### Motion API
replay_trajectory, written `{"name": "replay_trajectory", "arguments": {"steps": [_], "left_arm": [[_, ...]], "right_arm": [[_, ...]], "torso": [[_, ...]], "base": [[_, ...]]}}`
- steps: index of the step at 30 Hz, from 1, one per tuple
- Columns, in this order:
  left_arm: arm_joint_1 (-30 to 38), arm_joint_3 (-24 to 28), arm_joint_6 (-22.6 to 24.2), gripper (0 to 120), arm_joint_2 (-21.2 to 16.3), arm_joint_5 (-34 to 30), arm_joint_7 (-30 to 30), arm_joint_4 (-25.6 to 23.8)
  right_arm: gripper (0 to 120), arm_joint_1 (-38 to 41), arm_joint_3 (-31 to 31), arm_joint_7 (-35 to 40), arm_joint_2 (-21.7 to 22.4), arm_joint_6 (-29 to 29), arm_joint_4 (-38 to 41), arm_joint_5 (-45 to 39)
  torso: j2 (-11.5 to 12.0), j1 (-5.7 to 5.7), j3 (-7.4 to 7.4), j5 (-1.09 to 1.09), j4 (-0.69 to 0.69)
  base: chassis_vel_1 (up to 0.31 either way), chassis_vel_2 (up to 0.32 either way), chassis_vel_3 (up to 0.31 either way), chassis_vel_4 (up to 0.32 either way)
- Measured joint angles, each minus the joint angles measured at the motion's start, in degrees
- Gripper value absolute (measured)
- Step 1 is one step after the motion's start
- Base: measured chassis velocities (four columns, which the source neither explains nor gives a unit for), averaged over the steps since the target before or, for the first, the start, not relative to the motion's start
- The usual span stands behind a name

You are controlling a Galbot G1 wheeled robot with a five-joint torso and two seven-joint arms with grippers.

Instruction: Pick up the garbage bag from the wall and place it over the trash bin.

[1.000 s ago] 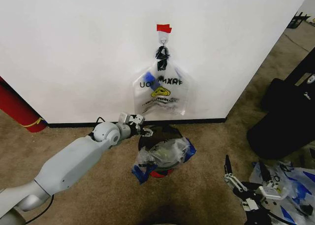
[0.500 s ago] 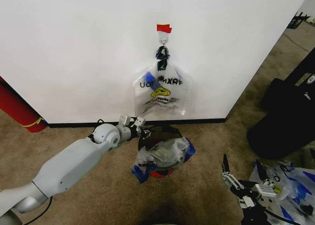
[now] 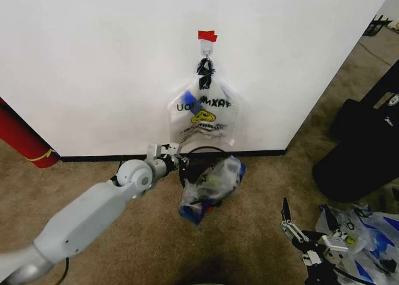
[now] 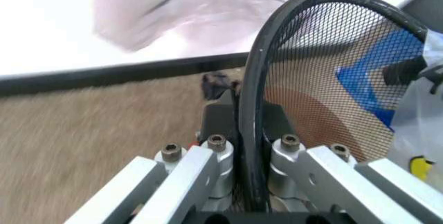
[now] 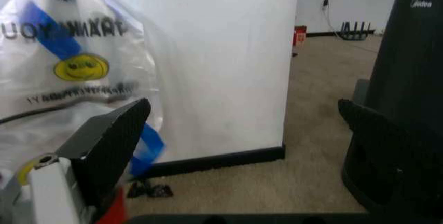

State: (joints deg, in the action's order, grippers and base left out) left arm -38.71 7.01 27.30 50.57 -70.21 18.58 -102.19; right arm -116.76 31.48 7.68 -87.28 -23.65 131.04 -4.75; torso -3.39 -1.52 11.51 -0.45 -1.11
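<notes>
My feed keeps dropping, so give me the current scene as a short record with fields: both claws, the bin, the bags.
left claw: shut on the trash bin's rim, near the wall's baseboard
trash bin: tilted, opening facing away from the wall, a clear bag partly on it
garbage bag: hanging from the hook on the wall, under red tape
right claw: open, low at the robot's right, above carpet
loose bags: on the floor at far right

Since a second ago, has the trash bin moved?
Yes. The trash bin, gripped at its rim by the left gripper, has tipped away from the baseboard.
</notes>
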Motion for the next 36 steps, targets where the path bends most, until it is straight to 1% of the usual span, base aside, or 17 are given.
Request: {"name": "replay_trajectory", "arguments": {"steps": [2,3,4,5,6,8,9,12,13,14,15,17,20,23,27,33,36], "left_arm": [[-7.38,-5.03,-0.56,2,-0.37,-1.96,5.35,-5.63],[-9.95,-6.68,-0.98,2,-0.52,-2.25,6.93,-7.54],[-11.90,-8.04,-1.45,2,-0.61,-2.32,8.25,-8.94],[-11.90,-8.04,-1.45,2,-0.61,-2.32,8.25,-8.94],[-14.07,-9.62,-2.00,2,-0.64,-2.40,9.94,-10.40],[-17.37,-11.47,-3.62,2,-0.70,-2.23,11.94,-12.36],[-19.19,-12.07,-5.31,2,-0.64,-1.17,12.66,-13.08],[-22.47,-12.87,-8.87,2,0.10,2.78,14.00,-13.74],[-22.47,-12.87,-8.87,2,0.10,2.78,14.00,-13.74],[-24.24,-13.12,-10.63,2,0.63,5.08,14.78,-14.04],[-24.87,-13.17,-11.28,2,0.82,6.07,14.93,-14.18],[-27.77,-13.24,-14.19,2,1.83,10.70,15.48,-15.05],[-30.29,-13.17,-16.36,2,2.76,15.01,16.27,-15.63],[-31.92,-13.12,-17.62,2,3.46,16.62,16.41,-15.59],[-32.80,-13.08,-18.05,2,4.81,16.19,16.82,-15.05],[-32.01,-12.35,-18.17,2,6.98,14.98,17.55,-13.71],[-30.94,-11.79,-19.19,2,8.10,14.92,16.67,-12.11]], "right_arm": [[100,0.59,0.15,0.20,0.30,0.07,-0.91,-0.07],[100,0.91,0.11,0.20,0.37,0.33,-1.11,-0.08],[100,1.18,0.02,0.21,0.40,0.61,-1.22,-0.07],[100,1.18,0.02,0.21,0.40,0.61,-1.22,-0.07],[100,1.57,-0.16,0.21,0.44,1.07,-1.34,-0.04],[100,2.27,-0.58,0.20,0.50,1.90,-1.39,0.05],[100,2.68,-0.83,0.18,0.55,2.36,-1.39,0.14],[100,3.22,-1.20,0.15,0.67,3.07,-1.35,0.37],[100,3.22,-1.20,0.15,0.67,3.07,-1.35,0.37],[100,3.31,-1.24,0.14,0.74,3.28,-1.27,0.51],[100,3.31,-1.24,0.14,0.76,3.34,-1.21,0.54],[100,3.24,-1.23,0.14,0.76,3.44,-0.82,0.55],[100,3.03,-1.29,0.13,0.86,3.58,-0.09,0.54],[100,3.01,-1.45,0.12,0.88,3.93,0.55,0.54],[100,3.07,-1.58,0.11,0.98,4.59,1.28,0.59],[100,3.19,-1.67,0.10,1.07,5.09,1.72,0.92],[100,3.16,-1.69,0.10,1.03,5.11,1.69,1.04]], "torso": [[0.00,0.00,0.00,-0.03,0.03],[0.00,0.00,0.00,-0.01,0.02],[0.00,0.00,0.00,-0.02,0.01],[0.00,0.00,0.00,-0.02,0.01],[0.00,0.00,0.00,-0.01,0.01],[0.00,0.00,0.00,0.00,0.01],[0.00,0.01,0.00,-0.01,0.01],[0.00,0.00,0.00,-0.01,0.00],[0.00,0.00,0.00,-0.01,0.00],[0.00,0.00,0.00,-0.01,0.00],[0.00,0.00,0.00,-0.01,0.00],[0.00,0.00,0.00,-0.01,0.00],[0.00,0.00,0.00,-0.01,0.00],[0.00,0.00,0.00,-0.01,0.01],[0.00,0.00,0.00,-0.01,0.00],[0.00,0.00,0.00,-0.01,0.00],[0.00,0.00,0.00,-0.01,0.00]], "base": [[0.000,0.000,0.000,0.000],[0.000,0.000,0.000,0.000],[0.000,0.000,0.000,0.000],[0.000,0.000,0.000,0.000],[0.000,0.000,0.000,0.000],[0.000,0.000,0.000,0.000],[0.000,0.000,0.000,0.000],[0.000,0.000,0.000,0.000],[0.000,0.000,0.000,0.000],[0.000,0.000,0.000,0.000],[0.000,0.000,0.000,0.000],[0.000,0.000,0.000,0.000],[0.000,0.000,0.000,0.000],[0.000,0.000,0.000,0.000],[0.000,0.000,0.000,0.000],[0.000,0.000,0.000,0.000],[0.000,0.000,0.000,0.000]]}}
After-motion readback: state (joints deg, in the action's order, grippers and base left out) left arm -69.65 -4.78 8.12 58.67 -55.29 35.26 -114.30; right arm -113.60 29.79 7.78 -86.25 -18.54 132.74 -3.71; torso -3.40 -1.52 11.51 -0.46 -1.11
